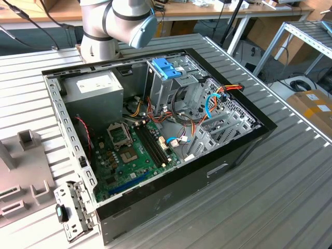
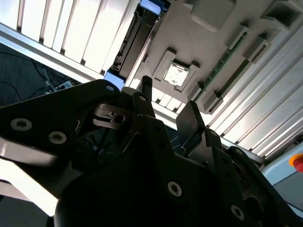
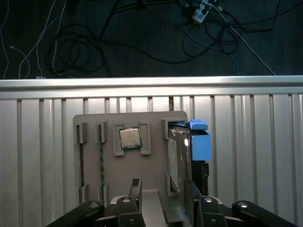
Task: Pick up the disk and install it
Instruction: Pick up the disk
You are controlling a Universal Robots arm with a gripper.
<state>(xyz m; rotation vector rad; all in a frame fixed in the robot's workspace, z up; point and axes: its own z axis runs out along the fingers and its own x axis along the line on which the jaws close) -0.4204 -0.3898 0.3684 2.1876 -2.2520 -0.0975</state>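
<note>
Ribbed aluminium tabletop (image 1: 290,171), workshop setting, with benches and metal shelving behind. An open desktop computer case (image 1: 171,192) lies on its side mid-table in the exterior view.

- Inside the case: a grey power supply (image 1: 96,88) with a white label, a green motherboard (image 1: 129,155), and a metal drive cage (image 1: 171,88) topped by a blue handle (image 1: 165,67). Loose coloured wiring runs between them.
- The robot arm (image 1: 124,21) rises behind the case, at the far edge of the table.
- A grey fixture tray (image 1: 21,176) sits at the exterior view's left, well apart from the drive cage.

First wrist view, looking down on the same tray (image 3: 151,165):
- The disk (image 3: 176,156) stands on edge in a slot of the tray, with its white label side facing the tray's middle. A blue rail (image 3: 201,142) runs along its outer side.
- A processor chip (image 3: 129,138) lies flat in a square holder, between the disk and a green memory stick (image 3: 100,161) standing in a narrow slot.
- Beyond the table edge there is dark floor with tangled cables (image 3: 94,38).

The gripper (image 3: 162,189) is over the tray edge with its fingers apart and nothing between them. One finger (image 3: 189,191) lines up near the end of the disk. I cannot tell whether it touches.

Second wrist view:
- The gripper (image 2: 168,101) shows as dark linkages, with the fingertips spread.
- Beyond them, the disk (image 2: 137,38) is in its slot with blue at both ends.
- The processor chip (image 2: 176,74) is just beside the disk.
- A red button (image 2: 298,163) sits at the frame edge.
</note>
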